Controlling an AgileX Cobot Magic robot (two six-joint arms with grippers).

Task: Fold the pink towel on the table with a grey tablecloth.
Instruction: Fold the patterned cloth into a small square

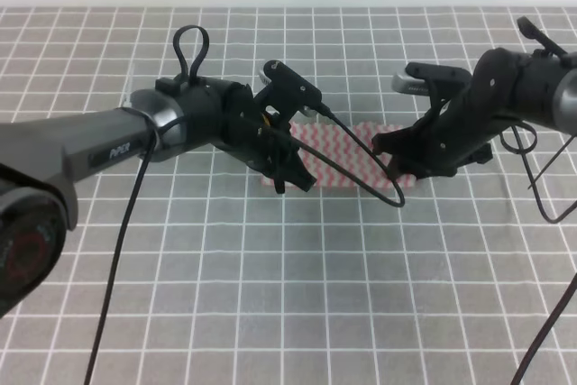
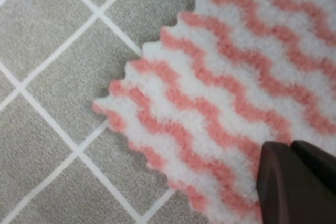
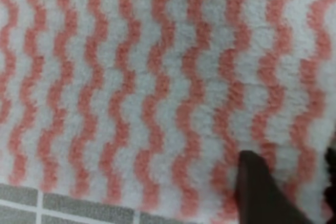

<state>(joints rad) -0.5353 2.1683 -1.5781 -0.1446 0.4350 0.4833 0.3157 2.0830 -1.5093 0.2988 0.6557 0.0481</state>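
Note:
The pink towel (image 1: 347,152) lies flat on the table with a grey tablecloth (image 1: 270,295), between the two arms. Its wavy pink and white stripes fill the right wrist view (image 3: 131,77). In the left wrist view a scalloped corner of the pink towel (image 2: 210,103) rests on the grey tablecloth (image 2: 47,51). My left gripper (image 1: 293,178) is low over the towel's near-left end. Only a dark finger mass (image 2: 296,182) shows, so its state is unclear. My right gripper (image 1: 397,164) is low over the towel's right end, open, with one finger (image 3: 260,192) on the towel.
The grid-lined tablecloth runs past all but the top edge of the exterior view. Black cables (image 1: 361,182) hang from both arms, one looping across the towel and another (image 1: 550,313) trailing down at the right.

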